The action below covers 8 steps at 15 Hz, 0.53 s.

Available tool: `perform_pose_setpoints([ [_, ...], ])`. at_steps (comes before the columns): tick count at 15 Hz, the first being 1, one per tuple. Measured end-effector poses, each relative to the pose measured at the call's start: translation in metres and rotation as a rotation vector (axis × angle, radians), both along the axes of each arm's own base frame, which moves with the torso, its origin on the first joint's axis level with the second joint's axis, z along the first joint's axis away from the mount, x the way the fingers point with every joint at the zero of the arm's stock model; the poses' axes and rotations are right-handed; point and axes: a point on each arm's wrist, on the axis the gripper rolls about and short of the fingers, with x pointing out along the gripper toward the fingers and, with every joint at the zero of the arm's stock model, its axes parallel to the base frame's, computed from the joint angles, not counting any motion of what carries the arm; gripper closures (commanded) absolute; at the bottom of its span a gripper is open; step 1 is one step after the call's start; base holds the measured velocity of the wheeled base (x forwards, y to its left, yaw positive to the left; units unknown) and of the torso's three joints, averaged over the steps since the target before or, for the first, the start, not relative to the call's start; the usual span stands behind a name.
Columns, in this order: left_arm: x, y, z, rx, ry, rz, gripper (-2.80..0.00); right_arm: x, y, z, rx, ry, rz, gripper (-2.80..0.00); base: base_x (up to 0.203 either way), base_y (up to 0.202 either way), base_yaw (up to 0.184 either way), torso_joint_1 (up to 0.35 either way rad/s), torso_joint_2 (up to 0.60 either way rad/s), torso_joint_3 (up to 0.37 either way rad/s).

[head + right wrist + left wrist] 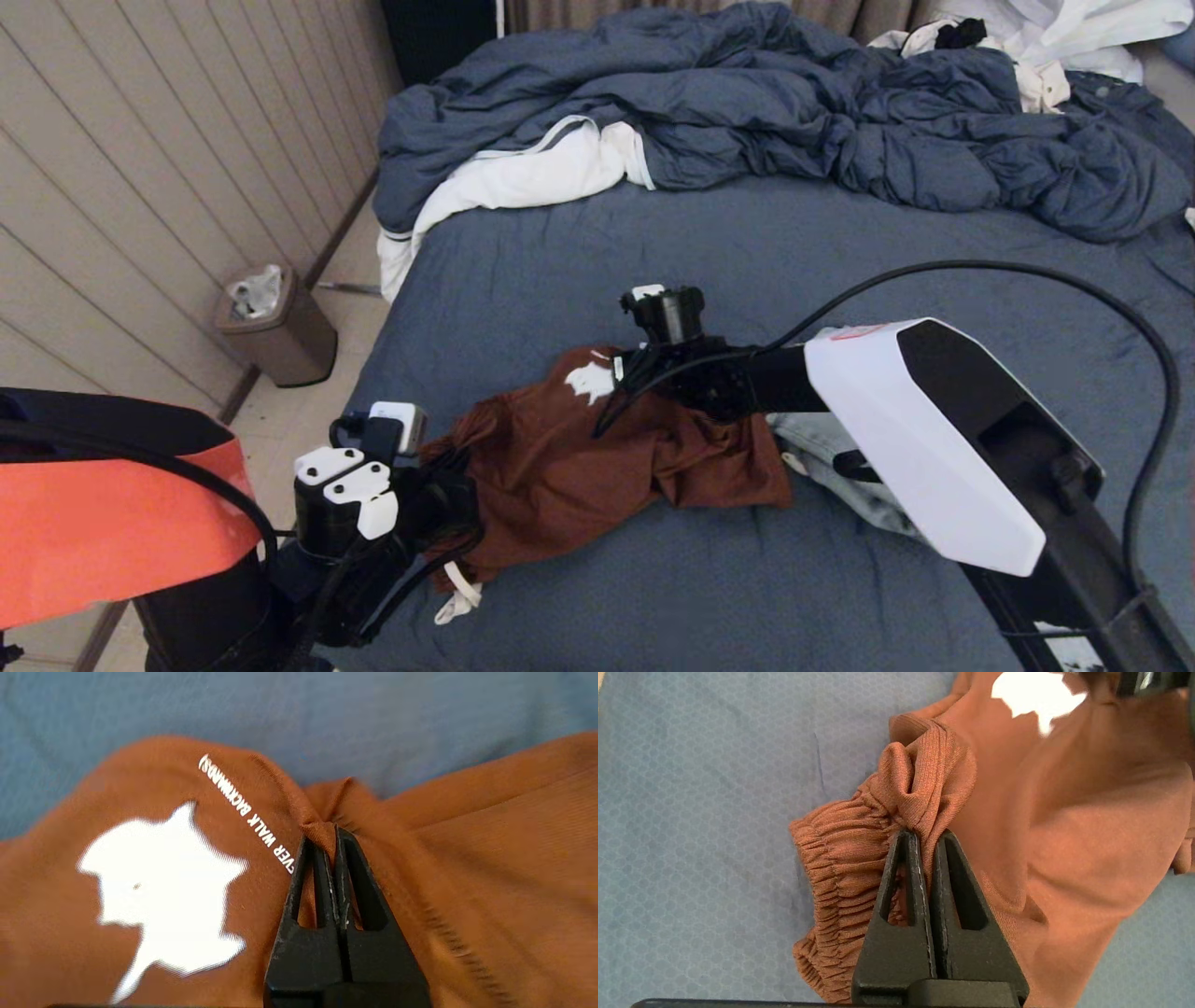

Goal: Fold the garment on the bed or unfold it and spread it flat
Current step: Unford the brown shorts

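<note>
Rust-brown garment (579, 467) lies bunched on the bed (560, 261) — left gripper (924, 835) and right gripper (332, 833) both pinching it, spreading yet to come.

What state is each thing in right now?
Shorts: bunched, unfolded, pinched at two spots.
Left tool: shut on the shorts by the elastic waistband.
Right tool: shut on a shorts fold beside the white print.
Duvet: crumpled at the far end of the bed.
Jeans: rumpled, partly under the right arm.
Bin: upright, lined.
</note>
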Motion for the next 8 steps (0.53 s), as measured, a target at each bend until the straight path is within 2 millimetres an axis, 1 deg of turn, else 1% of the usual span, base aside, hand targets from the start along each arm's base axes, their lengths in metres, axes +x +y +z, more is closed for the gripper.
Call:
perform_pose_setpoints([
  [2,0.000,0.000,0.001,-0.001,-0.003,0.000,0.00,-0.001,-0.005,0.010,0.007,-0.015,-0.007,0.00,0.000,0.000,0.000,0.000,0.00,0.000],
  [4,-0.001,0.001,0.008,-0.013,-0.022,0.003,0.00,-0.006,-0.011,0.025,0.011,-0.029,-0.021,0.00,0.000,0.000,0.000,0.000,0.00,0.000],
  [6,-0.005,0.004,0.025,-0.038,-0.064,0.011,0.00,-0.019,-0.017,0.044,0.014,-0.035,-0.030,0.00,0.000,0.000,0.000,0.000,0.00,0.000],
  [8,-0.015,0.011,0.053,-0.067,-0.115,0.023,0.00,-0.042,-0.027,0.066,0.017,-0.038,-0.032,0.00,0.000,0.000,0.000,0.000,0.00,0.000],
])
